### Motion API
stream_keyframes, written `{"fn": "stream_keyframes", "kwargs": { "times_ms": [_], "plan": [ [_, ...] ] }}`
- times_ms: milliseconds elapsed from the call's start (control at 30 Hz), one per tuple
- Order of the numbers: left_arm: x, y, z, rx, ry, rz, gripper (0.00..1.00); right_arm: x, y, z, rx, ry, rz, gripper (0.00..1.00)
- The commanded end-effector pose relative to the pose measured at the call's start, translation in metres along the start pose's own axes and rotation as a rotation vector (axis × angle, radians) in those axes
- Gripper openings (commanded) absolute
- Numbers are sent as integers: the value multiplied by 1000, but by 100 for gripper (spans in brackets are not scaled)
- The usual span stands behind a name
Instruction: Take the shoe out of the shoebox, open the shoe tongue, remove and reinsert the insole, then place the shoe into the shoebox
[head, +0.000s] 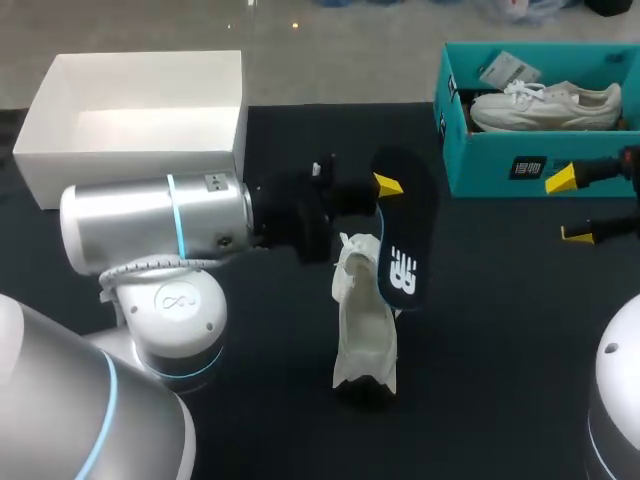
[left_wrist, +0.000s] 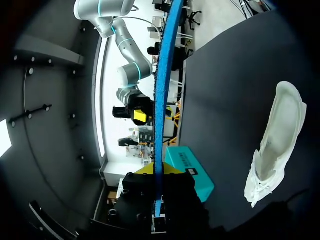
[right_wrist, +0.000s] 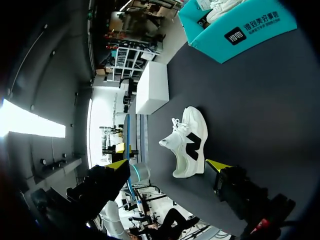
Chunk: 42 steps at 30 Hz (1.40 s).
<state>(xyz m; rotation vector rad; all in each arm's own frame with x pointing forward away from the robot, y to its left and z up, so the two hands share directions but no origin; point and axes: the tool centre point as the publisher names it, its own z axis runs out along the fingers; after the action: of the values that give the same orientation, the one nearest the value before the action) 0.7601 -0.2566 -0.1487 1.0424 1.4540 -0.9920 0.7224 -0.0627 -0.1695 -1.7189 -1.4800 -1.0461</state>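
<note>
Head view showed the left hand (head: 386, 188) clamped on the insole (head: 405, 245), the shoe (head: 365, 320) near its six o'clock, lying twelve-to-six.

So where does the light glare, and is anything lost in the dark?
Head view: soft sheen on the left arm's silver casing; the black insole nearly merges with the dark table, while the white shoe lying on it stands out. Left wrist view: the left pincer, shut on the insole, sits in deep shadow. Right wrist view: the shoe is brightly lit.
</note>
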Motion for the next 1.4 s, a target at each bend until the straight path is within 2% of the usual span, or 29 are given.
{"fn": "stream_keyframes", "kwargs": {
  "times_ms": [33,233,400,467,1333,1400],
  "plan": [
    [0,1,0,-3,17,-6,0,16,-32,-36,-70,-97,-1,100],
    [2,1,-1,-5,22,-16,0,21,-39,-50,-65,-154,-16,100],
    [2,0,-3,-16,23,-24,0,14,-43,-51,-67,-190,2,100],
    [-2,-2,-3,-24,-9,6,0,14,-43,-51,-67,-190,2,100],
    [-2,-2,-3,-24,-9,6,0,14,-43,-51,-67,-190,2,100],
    [4,-15,-9,-4,-10,-73,0,14,-43,-51,-67,-190,2,100]
  ]
}}
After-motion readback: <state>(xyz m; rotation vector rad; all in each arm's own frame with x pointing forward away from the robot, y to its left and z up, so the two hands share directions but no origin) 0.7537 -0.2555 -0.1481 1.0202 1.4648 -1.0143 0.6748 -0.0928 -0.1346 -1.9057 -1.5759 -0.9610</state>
